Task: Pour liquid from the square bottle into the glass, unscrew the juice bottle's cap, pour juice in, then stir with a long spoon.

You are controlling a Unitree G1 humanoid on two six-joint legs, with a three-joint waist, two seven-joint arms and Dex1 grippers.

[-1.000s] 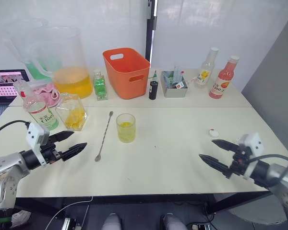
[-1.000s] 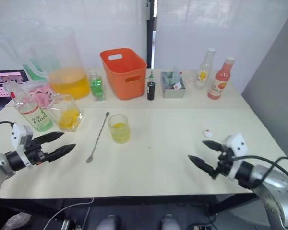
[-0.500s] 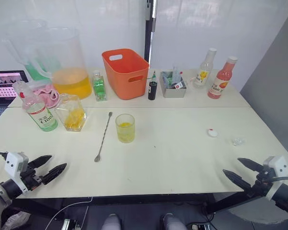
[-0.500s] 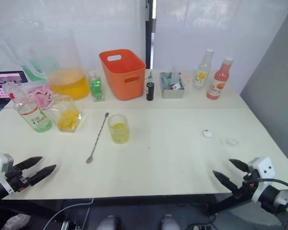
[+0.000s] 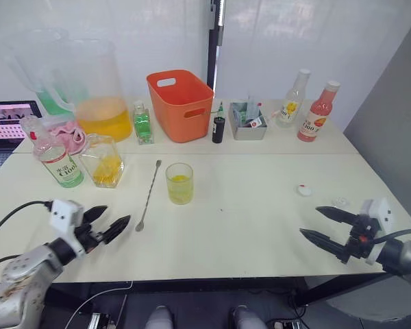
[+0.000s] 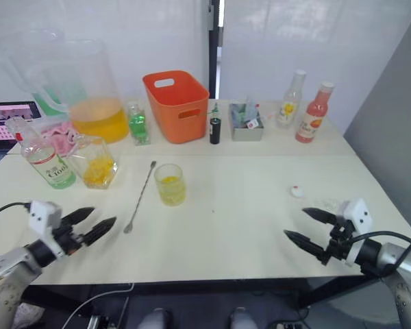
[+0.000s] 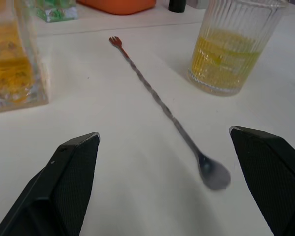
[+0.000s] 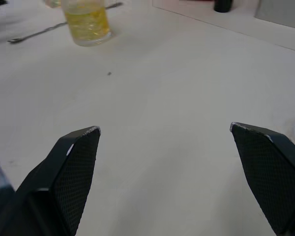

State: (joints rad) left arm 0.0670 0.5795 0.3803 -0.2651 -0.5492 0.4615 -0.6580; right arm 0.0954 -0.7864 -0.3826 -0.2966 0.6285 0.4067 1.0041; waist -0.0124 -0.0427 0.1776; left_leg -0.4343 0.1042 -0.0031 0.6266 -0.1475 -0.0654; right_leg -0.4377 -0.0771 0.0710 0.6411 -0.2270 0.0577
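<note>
The glass (image 5: 179, 183), holding some yellow liquid, stands mid-table. Left of it the long spoon (image 5: 148, 195) lies flat, its bowl toward the near edge. The square bottle (image 5: 106, 161) stands upright further left, beside the green-labelled juice bottle (image 5: 55, 159). The white cap (image 5: 304, 190) lies on the table at the right. My left gripper (image 5: 116, 214) is open and empty, just short of the spoon's bowl (image 7: 214, 174). My right gripper (image 5: 309, 221) hovers open and empty near the front right edge, closer to me than the cap.
A big pitcher (image 5: 103, 89), orange basket (image 5: 181, 103), small green bottle (image 5: 143, 123), black vial (image 5: 218, 128), grey box (image 5: 248, 120) and two bottles (image 5: 318, 110) line the back. A screen (image 5: 7, 120) sits far left. A small clear piece (image 5: 340, 202) lies near the cap.
Both grippers drew back to the table's near edge, then came forward again. My left gripper is now close to the spoon's bowl. Both stay open and empty.
</note>
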